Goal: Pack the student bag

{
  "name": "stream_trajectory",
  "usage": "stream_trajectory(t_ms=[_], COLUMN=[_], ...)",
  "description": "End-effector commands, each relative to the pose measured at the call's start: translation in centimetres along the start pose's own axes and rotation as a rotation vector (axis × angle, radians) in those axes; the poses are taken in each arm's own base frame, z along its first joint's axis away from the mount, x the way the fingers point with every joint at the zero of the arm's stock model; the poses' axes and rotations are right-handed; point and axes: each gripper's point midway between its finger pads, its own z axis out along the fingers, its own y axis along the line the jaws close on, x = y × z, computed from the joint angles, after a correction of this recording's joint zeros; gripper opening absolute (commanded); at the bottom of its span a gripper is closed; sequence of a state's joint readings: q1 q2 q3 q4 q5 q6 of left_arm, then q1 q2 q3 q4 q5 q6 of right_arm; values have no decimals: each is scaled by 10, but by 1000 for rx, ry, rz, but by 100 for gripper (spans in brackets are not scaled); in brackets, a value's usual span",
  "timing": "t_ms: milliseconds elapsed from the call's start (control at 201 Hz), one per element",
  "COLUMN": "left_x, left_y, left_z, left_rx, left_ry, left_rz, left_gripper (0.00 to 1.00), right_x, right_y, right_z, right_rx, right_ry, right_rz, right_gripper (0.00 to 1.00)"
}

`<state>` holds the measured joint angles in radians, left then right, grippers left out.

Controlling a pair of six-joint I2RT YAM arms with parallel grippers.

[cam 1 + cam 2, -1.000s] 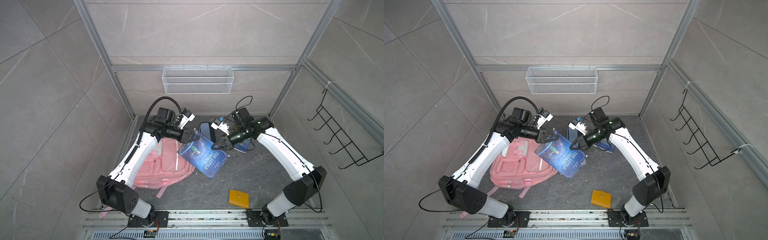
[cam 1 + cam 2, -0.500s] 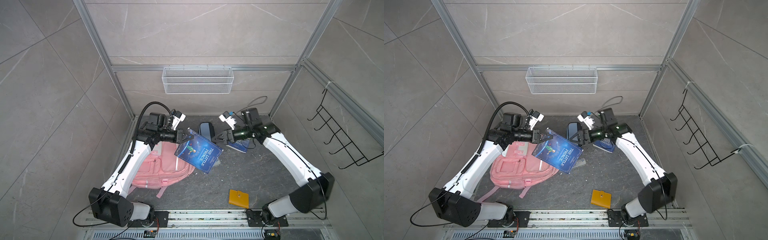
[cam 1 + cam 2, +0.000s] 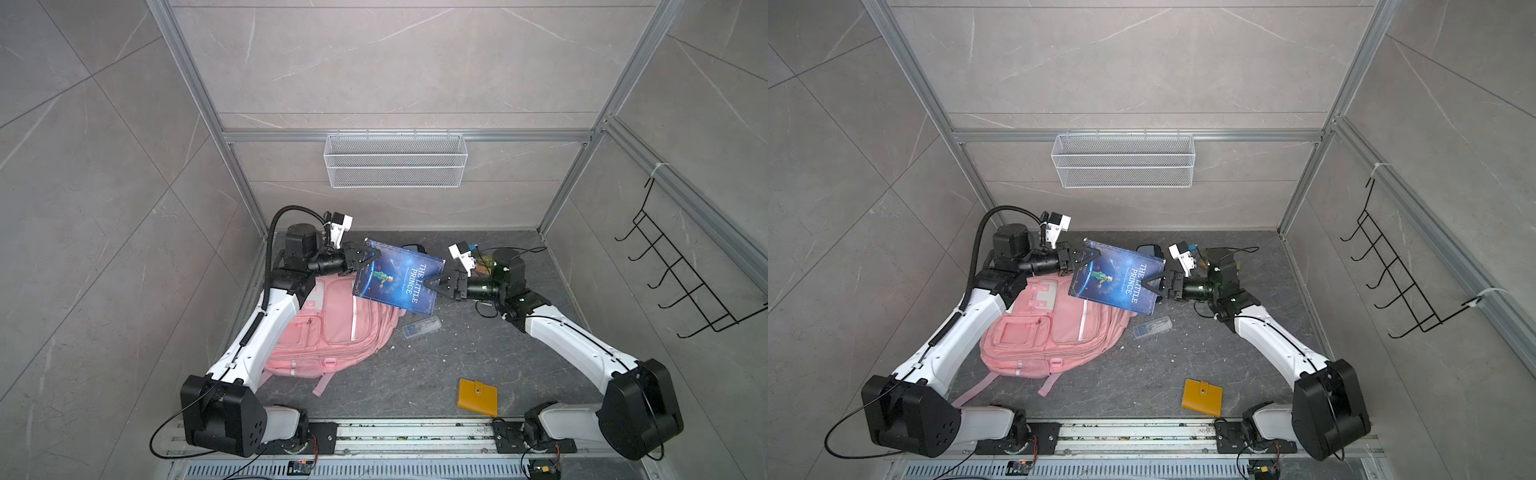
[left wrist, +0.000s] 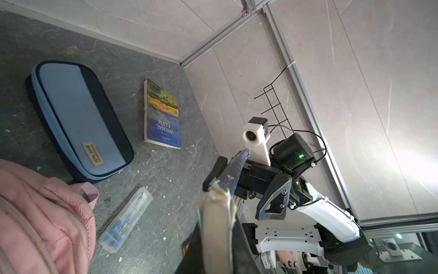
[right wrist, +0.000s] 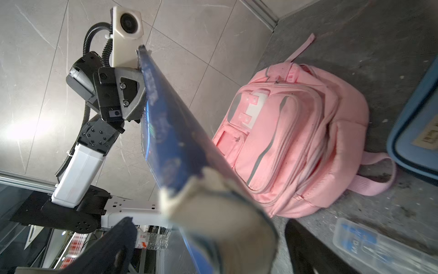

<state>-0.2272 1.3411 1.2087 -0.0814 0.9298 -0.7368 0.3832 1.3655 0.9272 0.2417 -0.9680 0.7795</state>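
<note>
The pink student bag lies flat on the floor at the left, front pockets up; the right wrist view shows the bag too. A blue book, "The Little Prince", hangs tilted in the air over the bag's far end. My left gripper is shut on the book's left edge. My right gripper stands open, its fingers spread wide on either side of the book's right edge.
A light-blue and navy pencil case and an "Animal Farm" book lie at the back. A clear pen box lies right of the bag. A yellow wallet lies front right. A wire basket and a hook rack hang on the walls.
My right gripper has moved in to the blue book's right edge, its fingers open wide. The left gripper still holds the book alone, and it has risen and shifted towards the back.
</note>
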Motion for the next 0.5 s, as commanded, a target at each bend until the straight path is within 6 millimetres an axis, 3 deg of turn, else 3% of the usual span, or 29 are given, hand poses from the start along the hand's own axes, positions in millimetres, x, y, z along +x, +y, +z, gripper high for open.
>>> stream_trajectory(t_ms=[0, 35, 80, 95, 134, 239, 329, 399, 433, 493], left_x=[-14, -14, -13, -13, -12, -7, -2, 4, 8, 21], left_y=[-46, -44, -41, -39, -34, -12, 20, 56, 69, 94], left_z=[-9, -9, -9, -8, -8, -5, -7, -17, -21, -27], left_rx=[129, 125, 115, 109, 89, 5, -157, -361, -434, -552], left_ry=[-36, -36, -35, -36, -35, -27, -26, -26, -15, 36], left_rz=[80, 74, 69, 68, 60, 27, -14, -55, -69, -100], left_gripper=[0, 0, 0, 0, 0, 1, 33, 69, 93, 97], right_x=[-20, -22, -23, -23, -23, -21, -30, -42, -47, -52], right_y=[24, 27, 30, 31, 31, 25, 9, -7, -17, -27], right_z=[7, 9, 8, 8, 8, 9, 1, -15, -25, -40], right_rx=[-98, -111, -124, -128, -125, -110, -43, 57, 123, 227], right_ry=[-53, -55, -62, -63, -66, -63, -109, -170, -192, -197], right_rz=[-77, -84, -94, -97, -104, -110, -105, -101, -97, -120], right_gripper=[96, 90, 69, 56, 35, 2, 0, 0, 0, 0])
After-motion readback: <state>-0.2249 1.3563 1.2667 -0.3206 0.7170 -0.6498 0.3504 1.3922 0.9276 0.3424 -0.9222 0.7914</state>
